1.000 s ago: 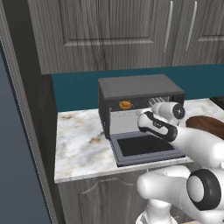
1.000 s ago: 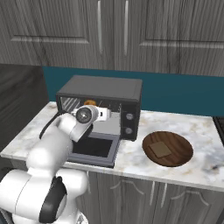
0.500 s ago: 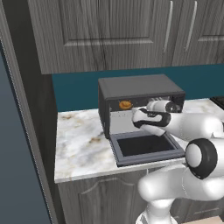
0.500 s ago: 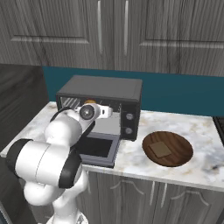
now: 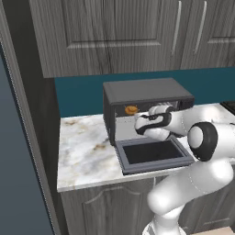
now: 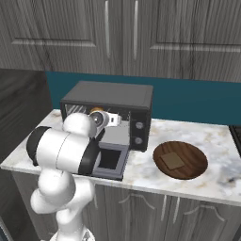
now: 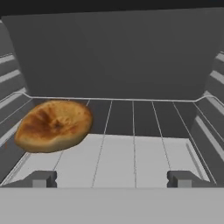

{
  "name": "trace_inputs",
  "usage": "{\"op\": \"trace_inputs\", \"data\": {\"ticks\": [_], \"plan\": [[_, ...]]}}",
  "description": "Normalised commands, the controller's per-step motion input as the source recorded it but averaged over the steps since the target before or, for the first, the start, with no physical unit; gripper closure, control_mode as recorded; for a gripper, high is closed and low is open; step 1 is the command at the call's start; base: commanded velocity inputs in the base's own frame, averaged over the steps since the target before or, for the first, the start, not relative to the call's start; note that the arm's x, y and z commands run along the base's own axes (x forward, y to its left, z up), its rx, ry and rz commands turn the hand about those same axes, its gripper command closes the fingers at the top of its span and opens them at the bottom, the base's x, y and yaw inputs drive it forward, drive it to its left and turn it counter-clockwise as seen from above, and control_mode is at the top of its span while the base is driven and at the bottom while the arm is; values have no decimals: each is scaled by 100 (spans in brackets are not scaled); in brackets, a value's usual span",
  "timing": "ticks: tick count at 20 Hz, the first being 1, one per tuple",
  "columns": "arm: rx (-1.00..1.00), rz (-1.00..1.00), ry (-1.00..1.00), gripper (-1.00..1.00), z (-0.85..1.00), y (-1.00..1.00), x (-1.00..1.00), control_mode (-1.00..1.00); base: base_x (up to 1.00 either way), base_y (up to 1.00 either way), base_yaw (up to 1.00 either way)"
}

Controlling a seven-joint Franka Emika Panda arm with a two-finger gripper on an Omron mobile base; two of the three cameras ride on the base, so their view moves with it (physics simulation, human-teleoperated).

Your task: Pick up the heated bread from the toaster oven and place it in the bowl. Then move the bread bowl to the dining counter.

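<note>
Standing on the marble counter [image 5: 85, 156]: one toaster oven [image 5: 142, 94], dark grey and boxy, with its one glass-paned door [image 5: 153, 155] lying dropped down flat toward the front. Showing two knobs [image 6: 138, 133], one above the other, on the front panel at its right side in the right base view.

Lying inside the oven on the wire rack [image 7: 135, 131]: one heated bread [image 7: 54, 125], a small round orange-brown bun, resting on the left part of the rack. Glimpsed as a small orange spot [image 5: 131, 110] in the left half of the oven opening in the left base view, and just above the robot's wrist [image 6: 97, 110] in the right base view.

Reaching into the oven opening above the open door: one gripper [image 7: 113, 178]. Standing spread wide apart, two dark fingertips [image 7: 43, 178], with nothing between them. Touching no bread; lying beyond the left fingertip and a little outside the gap, the bun.

Sitting on the counter to the right of the oven, well apart from the door: one bowl [image 6: 180, 159], shallow, round, dark brown. Lying flat inside it: one small tan square piece [image 6: 172, 161], too small to identify.

Hanging above the counter: grey wood-grain cabinets [image 6: 122, 37], over a teal backsplash [image 6: 193, 101].
</note>
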Motion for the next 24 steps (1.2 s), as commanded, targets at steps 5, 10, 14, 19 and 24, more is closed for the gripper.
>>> {"op": "trace_inputs", "data": {"ticks": [5,10,14,19,24], "plan": [[-6,0,18,-100,-27,4,20,-100,0,0,0],[-9,0,26,-100,-30,0,0,-100,0,0,0],[-7,0,31,-100,-27,0,-8,-100,0,0,0],[-2,-7,45,-100,-3,-2,-77,-100,0,0,0],[-4,-10,73,-100,0,-11,-96,-100,0,0,0]]}}
